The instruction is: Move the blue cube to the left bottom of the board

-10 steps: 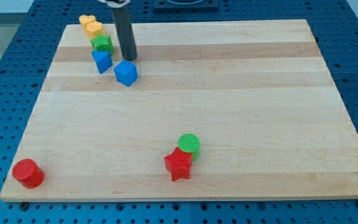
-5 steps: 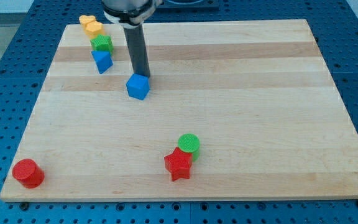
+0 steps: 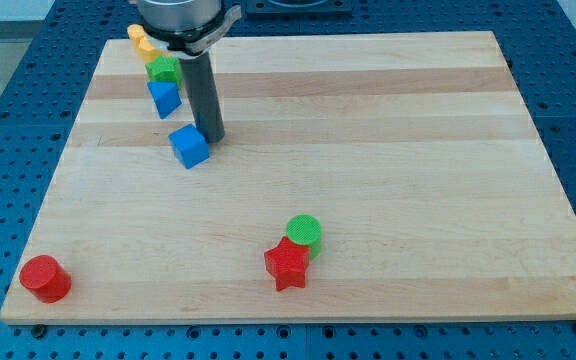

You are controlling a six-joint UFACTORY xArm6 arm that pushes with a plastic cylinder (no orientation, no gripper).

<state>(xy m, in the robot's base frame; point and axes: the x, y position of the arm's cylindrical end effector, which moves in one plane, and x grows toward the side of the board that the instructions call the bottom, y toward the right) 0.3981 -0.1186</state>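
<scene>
Clearly we have no fingers to open or close, only my tip [image 3: 211,137] touching the blue cube's [image 3: 190,147] upper-right side, and it looks light, rigid and slippery on the surface [image 3: 388,200], so we push square-on.

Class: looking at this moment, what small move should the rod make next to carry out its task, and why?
Probably keep pushing toward the view's bottom left: my tip sits against the blue cube on its upper right, and the cube is far from the board's bottom-left corner, where the red cylinder stands.
</scene>
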